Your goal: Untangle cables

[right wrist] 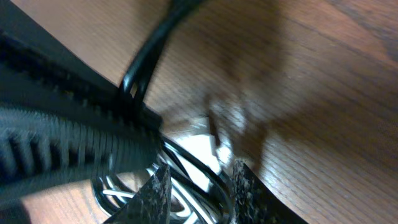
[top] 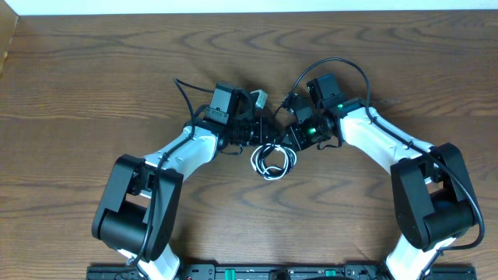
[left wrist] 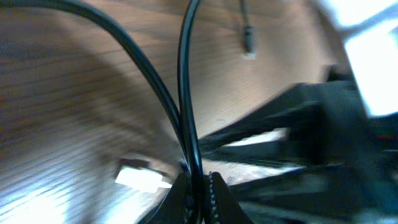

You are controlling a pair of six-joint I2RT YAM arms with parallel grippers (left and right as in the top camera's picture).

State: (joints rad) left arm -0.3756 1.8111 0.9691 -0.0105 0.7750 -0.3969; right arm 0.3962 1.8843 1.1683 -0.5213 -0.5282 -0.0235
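The black and white cables lie in a small tangled coil (top: 274,160) at the table's middle, between the two arms. My left gripper (top: 263,135) is shut on the black cable (left wrist: 184,93), whose two strands rise from between its jaws (left wrist: 200,190). A white plug (left wrist: 140,177) lies on the wood just to their left. A dark plug end (left wrist: 248,43) hangs farther off. My right gripper (top: 290,142) sits over the coil. Its jaws (right wrist: 200,193) stand apart with black and white strands (right wrist: 180,202) running loosely between the fingers.
A white plug (top: 258,98) rests beside the left wrist. The left arm's ribbed dark finger (right wrist: 62,143) fills the left of the right wrist view, close to the right gripper. Thick black arm wires loop above both wrists (top: 342,66). Bare wooden table (top: 93,70) lies all round.
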